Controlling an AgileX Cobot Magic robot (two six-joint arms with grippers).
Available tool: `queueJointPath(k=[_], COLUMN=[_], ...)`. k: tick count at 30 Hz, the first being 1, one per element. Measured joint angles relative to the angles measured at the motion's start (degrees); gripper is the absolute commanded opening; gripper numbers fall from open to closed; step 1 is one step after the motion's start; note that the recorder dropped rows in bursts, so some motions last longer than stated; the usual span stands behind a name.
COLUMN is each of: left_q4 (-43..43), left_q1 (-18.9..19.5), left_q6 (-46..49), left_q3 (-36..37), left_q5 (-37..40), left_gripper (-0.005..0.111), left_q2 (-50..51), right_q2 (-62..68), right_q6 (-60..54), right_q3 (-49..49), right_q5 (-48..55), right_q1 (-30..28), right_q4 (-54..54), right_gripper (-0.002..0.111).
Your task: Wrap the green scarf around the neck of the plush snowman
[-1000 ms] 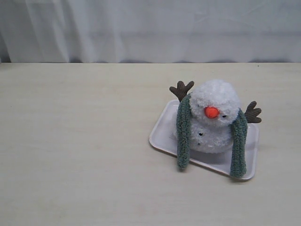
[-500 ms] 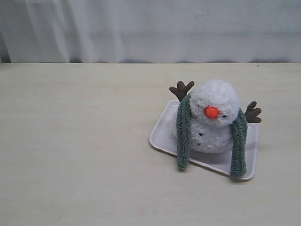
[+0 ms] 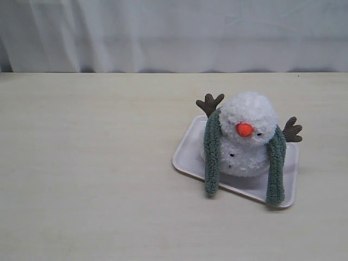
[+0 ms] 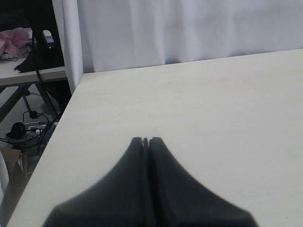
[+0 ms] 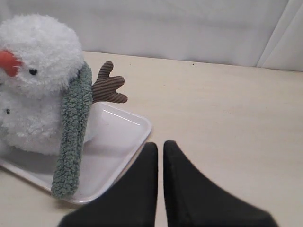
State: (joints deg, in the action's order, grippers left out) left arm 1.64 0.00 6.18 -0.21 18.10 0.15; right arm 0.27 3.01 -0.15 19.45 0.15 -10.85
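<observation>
green scarf [image 3: 212, 157] only draped behind plush snowman [image 3: 247, 117], ends uncrossed; left claw [image 4: 146, 141], right claw [image 5: 160, 145] closed, empty; next, probably cross one end.

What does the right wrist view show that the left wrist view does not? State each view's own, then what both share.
Only the right wrist view: the snowman on the tray, the scarf hanging down its side, and the right pincer. Only the left wrist view: the left pincer, the side edge of the table, and cables on the floor beyond. Both: the table, the curtain, and a shut, empty pincer.
</observation>
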Motion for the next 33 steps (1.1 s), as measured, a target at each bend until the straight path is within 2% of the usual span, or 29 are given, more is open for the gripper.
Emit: queueJointPath(k=[33], left_q4=[0.00], left_q1=[0.00], left_q6=[0.00], left_q3=[0.00], left_q5=[0.00], left_gripper=[0.000], left_q2=[0.00], right_q2=[0.00], right_q6=[0.71], right_q3=[0.00], right_q5=[1.28], right_q1=[0.00], right_q4=[0.29], right_gripper=[0.004])
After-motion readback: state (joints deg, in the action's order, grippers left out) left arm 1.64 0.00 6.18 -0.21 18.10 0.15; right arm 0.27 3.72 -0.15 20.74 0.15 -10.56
